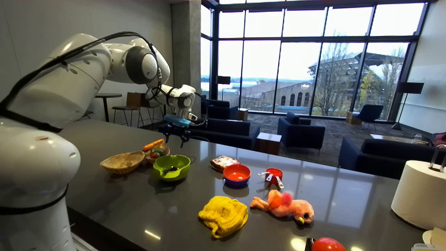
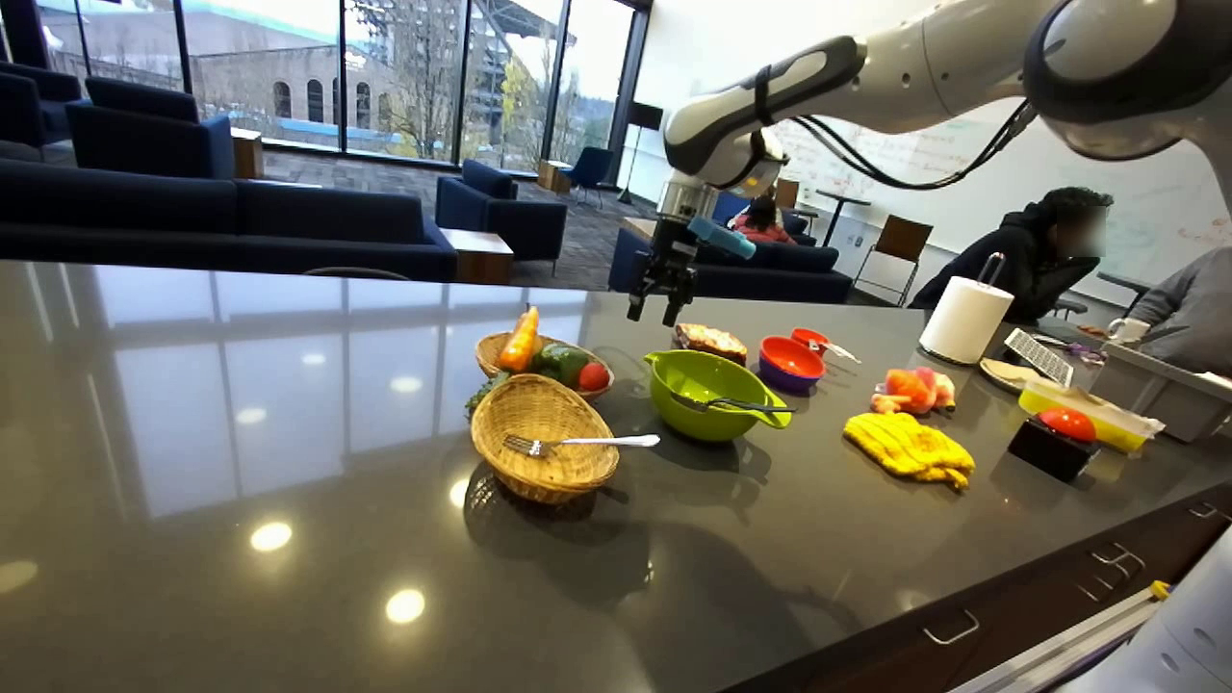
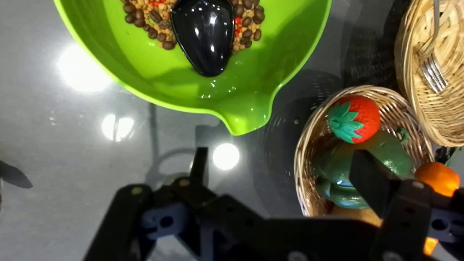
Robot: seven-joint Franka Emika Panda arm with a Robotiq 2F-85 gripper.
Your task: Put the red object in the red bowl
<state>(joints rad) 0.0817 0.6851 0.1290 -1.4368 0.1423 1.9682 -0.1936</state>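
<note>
Wrist view: strawberry [image 3: 359, 117], likely the red object, lies at twelve o'clock in basket [image 3: 397, 113]. Gripper [image 2: 653, 315] empty, jaws apart. Red bowl [image 1: 237, 172], at gripper's four o'clock in an exterior view, looks empty. Grasp and placement both apparently remain.

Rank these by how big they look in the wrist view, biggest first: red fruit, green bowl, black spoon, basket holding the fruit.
Largest: green bowl, even cut off by the picture's top edge.
Next: basket, partly hidden by the jaws.
Third: black spoon, judging only the part in frame.
Smallest: red fruit.
</note>
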